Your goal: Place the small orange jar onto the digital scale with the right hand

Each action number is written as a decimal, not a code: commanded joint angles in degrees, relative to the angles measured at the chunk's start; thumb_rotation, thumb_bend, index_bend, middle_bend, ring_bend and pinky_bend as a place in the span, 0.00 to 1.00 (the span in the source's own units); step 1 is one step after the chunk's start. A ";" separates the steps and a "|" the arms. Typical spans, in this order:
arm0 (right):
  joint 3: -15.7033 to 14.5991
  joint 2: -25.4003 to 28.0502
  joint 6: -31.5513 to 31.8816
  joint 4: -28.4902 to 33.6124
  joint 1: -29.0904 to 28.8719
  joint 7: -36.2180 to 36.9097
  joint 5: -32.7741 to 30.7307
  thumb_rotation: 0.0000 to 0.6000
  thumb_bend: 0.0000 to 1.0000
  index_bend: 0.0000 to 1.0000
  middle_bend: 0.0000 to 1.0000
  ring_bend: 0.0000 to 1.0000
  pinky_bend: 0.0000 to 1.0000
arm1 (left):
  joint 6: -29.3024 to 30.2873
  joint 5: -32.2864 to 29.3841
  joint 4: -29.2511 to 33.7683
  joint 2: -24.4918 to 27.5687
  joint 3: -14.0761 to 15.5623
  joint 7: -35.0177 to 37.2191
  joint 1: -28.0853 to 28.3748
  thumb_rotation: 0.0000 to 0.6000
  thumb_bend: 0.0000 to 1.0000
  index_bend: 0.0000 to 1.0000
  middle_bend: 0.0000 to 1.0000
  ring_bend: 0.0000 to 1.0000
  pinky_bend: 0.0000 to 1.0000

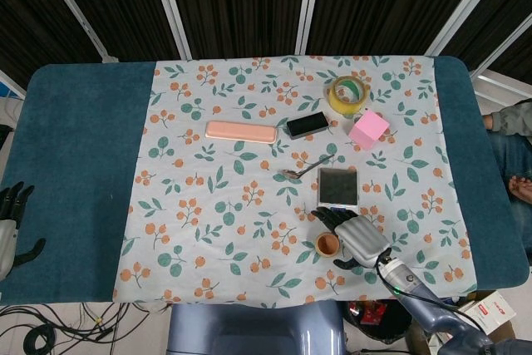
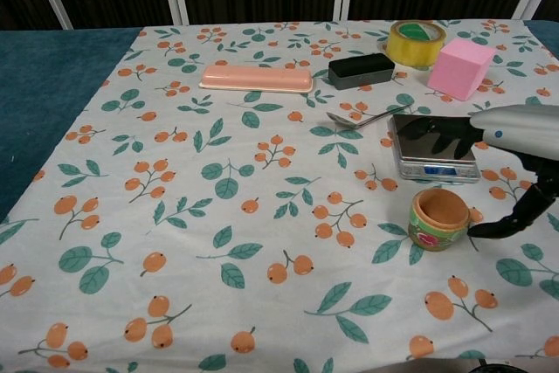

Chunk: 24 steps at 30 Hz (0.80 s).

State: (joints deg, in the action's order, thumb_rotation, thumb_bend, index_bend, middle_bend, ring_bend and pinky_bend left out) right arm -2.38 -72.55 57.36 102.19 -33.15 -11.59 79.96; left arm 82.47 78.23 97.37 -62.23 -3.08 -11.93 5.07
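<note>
— Two hands in sight? Where?

— Right hand at the near right of the floral-print tablecloth, fingers spread, holding nothing. Seen from the chest camera, dark fingers reaching out above the near part of the scale, thumb hanging low to the right of the jar. Left hand at the far left edge beside the teal table cover, fingers apart, holding nothing.

— And the small orange jar with the green patterned side?

— Upright on the cloth, open mouth up, just beside the right hand and apart from the thumb tip. Clearer from the chest: near the front edge of the silver digital scale, not on it.

— Scale itself?

— Flat on the cloth, platform bare in the head view, a small blue display strip on the near edge in the chest view.

— Anything else on the cloth?

— Metal spoon lying slantwise just beyond the scale's far left corner. Black rectangular box and long flat pink case further back. Yellow roll of tape lying flat toward the far right, pink foam cube just in front of it. All well apart from the jar.
</note>
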 commanded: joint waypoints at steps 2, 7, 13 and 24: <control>-0.07 -2.16 0.04 -1.44 0.33 -1.96 0.16 1.00 0.11 0.00 0.10 0.21 0.21 | -0.02 -0.11 0.01 0.09 -0.09 0.17 0.01 1.00 0.25 0.07 0.01 0.00 0.00; 0.14 -3.43 0.11 -1.94 0.55 -2.73 0.29 1.00 0.12 0.00 0.17 0.29 0.21 | -0.21 -0.25 -0.01 0.15 -0.11 0.18 0.08 1.00 0.25 0.07 0.01 0.00 0.00; 0.03 -4.34 -0.81 -2.57 0.50 -3.21 0.37 1.00 0.25 0.07 0.25 0.36 0.26 | -0.19 -0.31 0.04 0.17 -0.13 0.11 0.08 1.00 0.25 0.07 0.01 0.00 0.00; 0.79 -4.66 -1.52 -2.78 0.25 -3.02 0.24 1.00 0.46 0.22 0.38 0.52 0.42 | -0.36 -0.55 0.19 0.25 -0.13 -0.04 0.11 1.00 0.25 0.07 0.01 0.00 0.00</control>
State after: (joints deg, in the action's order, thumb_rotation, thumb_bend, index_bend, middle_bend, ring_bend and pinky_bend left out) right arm -1.64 -77.26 55.78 99.37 -32.92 -14.70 80.09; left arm 82.12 77.68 97.57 -61.98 -3.21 -11.98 5.19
